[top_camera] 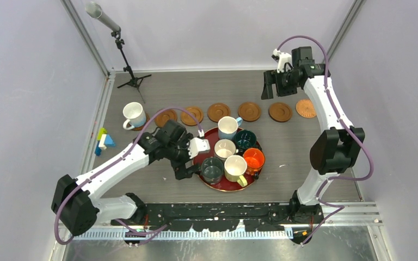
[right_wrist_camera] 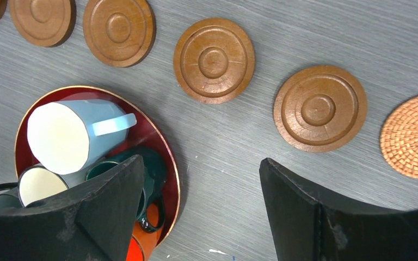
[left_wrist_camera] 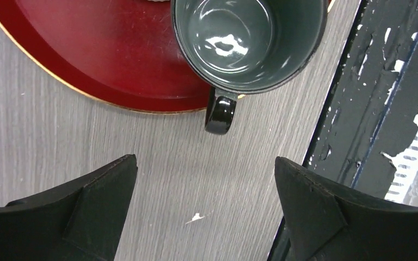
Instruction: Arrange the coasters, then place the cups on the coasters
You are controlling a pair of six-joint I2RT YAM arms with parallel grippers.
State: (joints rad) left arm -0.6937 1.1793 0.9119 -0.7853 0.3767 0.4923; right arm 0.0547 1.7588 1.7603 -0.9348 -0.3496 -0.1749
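On the grey bench [top_camera: 305, 152] the biggest thing is the dark red tray [top_camera: 226, 188], which holds six cups [top_camera: 235, 155] packed close together. Beyond it, a row of coasters [top_camera: 218, 112] runs along the far side: brown discs, with a paler woven disc [top_camera: 305, 107] at the right end. A white cup [top_camera: 134, 115] already sits on the leftmost one.

The right tool [right_wrist_camera: 201, 163] hangs high over the right end of that row, with its jaws wide and empty, well apart from the tray. The left tool [left_wrist_camera: 204, 163] is far nearer, low beside the tray's near-left edge, jaws spread and holding nothing.

Straight ahead of the left tool stands the dark grey cup [left_wrist_camera: 247, 38], upright at the tray's rim. Its handle [left_wrist_camera: 220, 111] overhangs the rim and points back at the gap between the jaws, so this looks like a pick for the left arm.
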